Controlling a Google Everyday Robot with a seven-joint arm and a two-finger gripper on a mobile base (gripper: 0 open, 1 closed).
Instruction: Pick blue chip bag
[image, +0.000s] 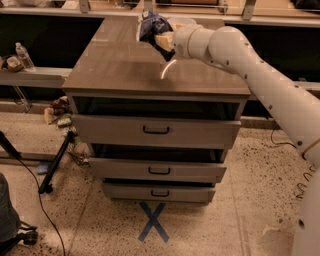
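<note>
Evidently, in the camera view, the robot's white jointed arm (240, 55) reached in from the right across the brown wooden counter (125, 70), which topped a grey cabinet of 3 drawers. The gripper (161, 39) hung above the far part of the counter, and its fingers looked clenched on the small, wrinkly dark-blue foil chip bag (149, 26). The bag stuck out up and to the left of the gripper and appeared clear of the counter surface, though how much of it sat between the fingers was hidden.

From there, the main risk seemed to be the grip itself. Shiny foil is slick, and a pinch on 1 corner or a loose fold could let the bag slide out and drop back onto the counter or off its far edge. A hard squeeze could also crush the contents or burst the air-filled bag.

A pale rim just behind the gripper, probably a white bowl (182, 21), sat near the wrist, so a sideways swing could knock it. A quick lift or turn would make the free end of the bag flap and work loose. A slow, straight rise looked like the safer choice.
</note>
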